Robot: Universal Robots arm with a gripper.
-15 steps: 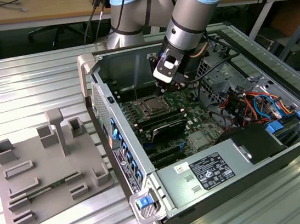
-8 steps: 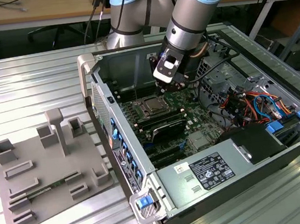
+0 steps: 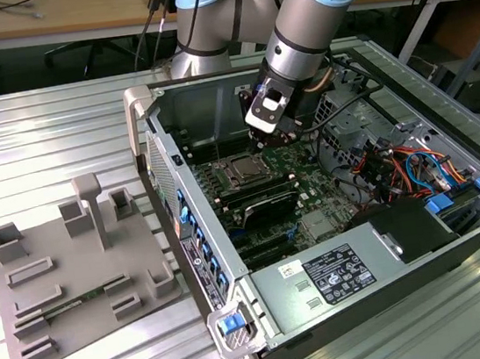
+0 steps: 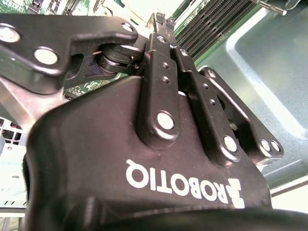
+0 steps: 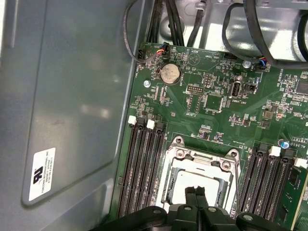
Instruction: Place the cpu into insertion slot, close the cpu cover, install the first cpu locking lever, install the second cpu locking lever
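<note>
The arm (image 3: 314, 1) slopes steeply down; its gripper (image 5: 197, 192) points downward, fingertips (image 5: 191, 198) pressed together.

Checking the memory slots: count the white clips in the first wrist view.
4. Two white clips cap the memory slots between the case wall and the socket frame; two more cap the slots on the frame's other side. The hand may hide others.

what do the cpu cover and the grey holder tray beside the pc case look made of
The cpu cover looks like bare stamped sheet metal, silvery and glossy: its thin rim catches bright glints in the first wrist view. The grey holder tray looks like matte plastic, possibly 3D-printed: one even dull grey, blocky pockets and posts, no shine.
</note>
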